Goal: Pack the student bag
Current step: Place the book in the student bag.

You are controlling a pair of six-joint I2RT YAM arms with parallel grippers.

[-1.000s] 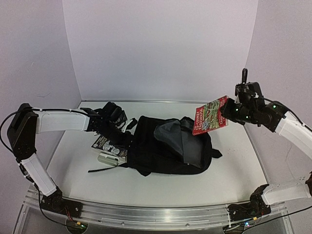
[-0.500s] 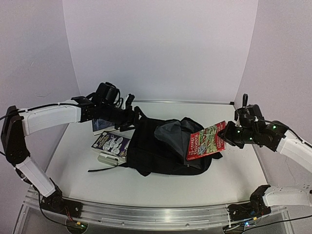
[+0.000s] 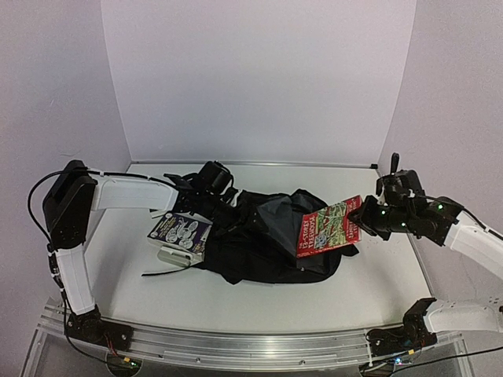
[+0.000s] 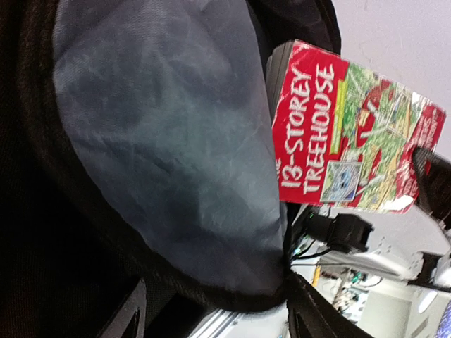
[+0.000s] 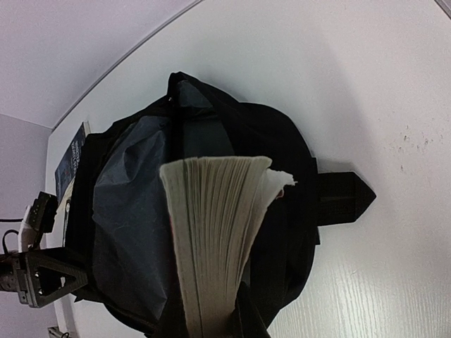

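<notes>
From above, we see the student bag (image 3: 259,247) lying open on the table (image 3: 377,290) between the arms. The right gripper (image 3: 366,219) clamps a red book (image 3: 328,226) over its mouth; the left gripper (image 3: 214,187) sits at its left edge.

Left wrist: grey lining (image 4: 162,141) fills our view, with the rim between the fingers (image 4: 313,317); we cannot tell whether they pinch it.

Right wrist: the book's page edges (image 5: 211,232) hang over the student bag (image 5: 282,141).
</notes>
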